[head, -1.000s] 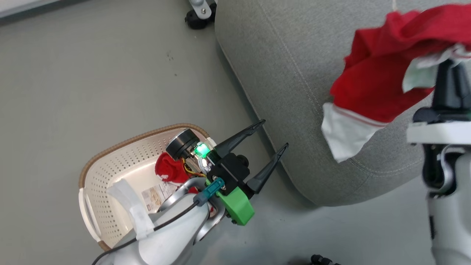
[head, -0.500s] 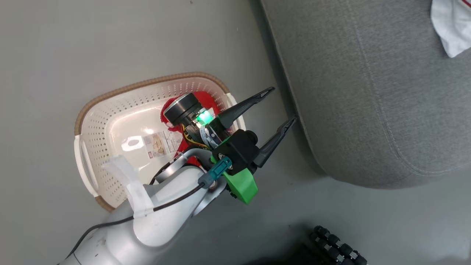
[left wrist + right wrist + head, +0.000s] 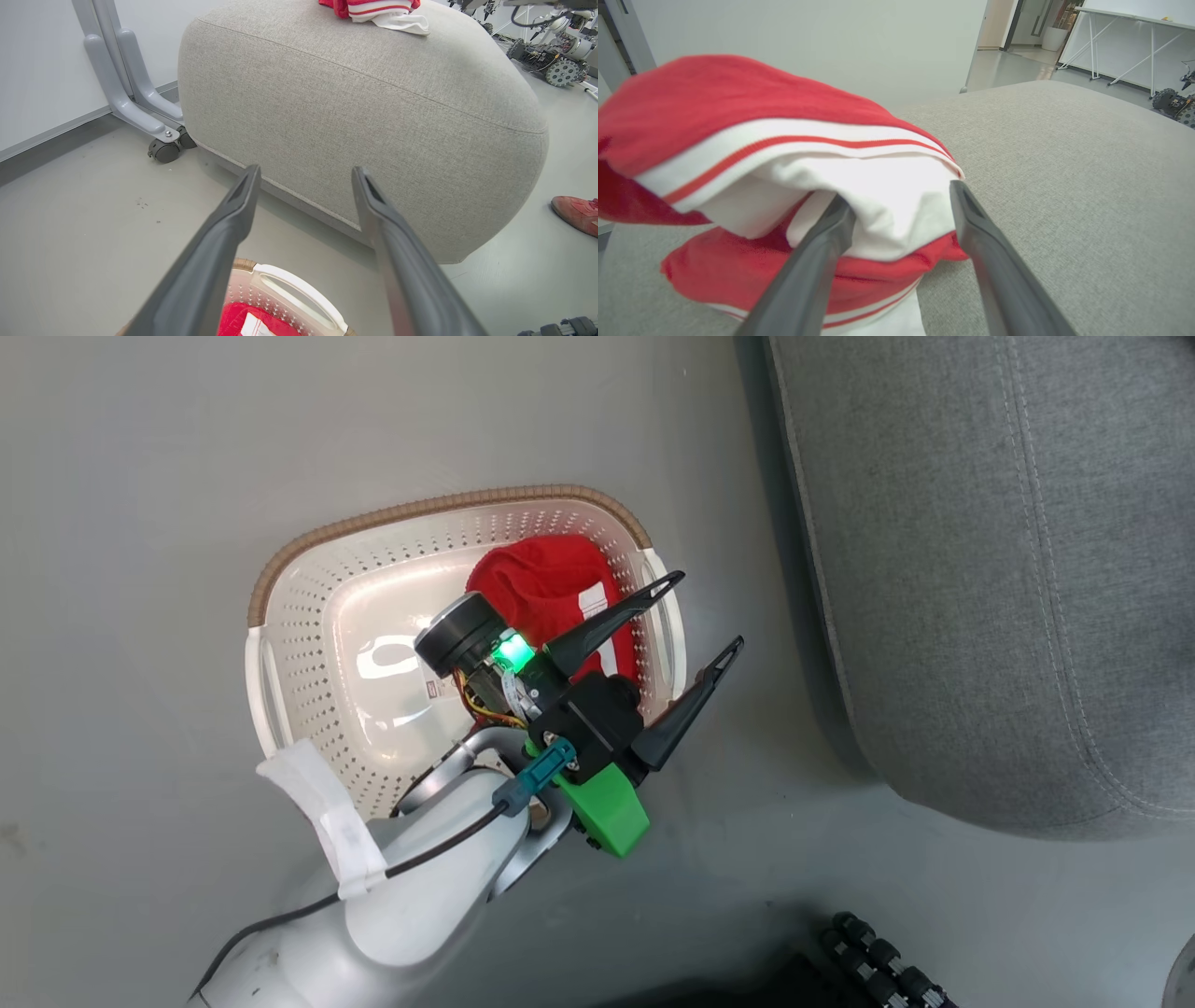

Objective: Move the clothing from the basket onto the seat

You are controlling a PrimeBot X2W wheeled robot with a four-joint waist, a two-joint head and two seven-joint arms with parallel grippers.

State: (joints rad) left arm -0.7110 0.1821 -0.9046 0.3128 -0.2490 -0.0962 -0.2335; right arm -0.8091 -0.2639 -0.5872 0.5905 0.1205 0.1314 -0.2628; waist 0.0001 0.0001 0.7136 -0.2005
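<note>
The cream perforated basket [image 3: 308, 644] stands on the floor with one red garment [image 3: 546, 588] bunched at its right end. My left gripper [image 3: 707, 611] hovers open and empty above the basket's right handle, between basket and seat [image 3: 980, 569]. In the left wrist view that gripper [image 3: 306, 170] points at the grey seat [image 3: 364, 107], with the basket handle [image 3: 299, 289] and the red garment [image 3: 243, 319] below. A second red and white striped garment [image 3: 784, 154] lies heaped on the seat [image 3: 1064, 186]. My right gripper [image 3: 900, 195] is open, its fingertips at the garment's white trim.
A grey frame on castors [image 3: 126, 79] stands by the seat's far corner. A person's red shoe [image 3: 577, 212] rests on the floor right of the seat. Black rollers [image 3: 878, 961] of my base show at the bottom edge. Another wheeled machine [image 3: 560, 70] stands beyond.
The head camera has swung down and left, bringing the basket to mid-view. My right gripper, shut on the red garment above the seat a second ago, is now open with the garment on the seat.
</note>
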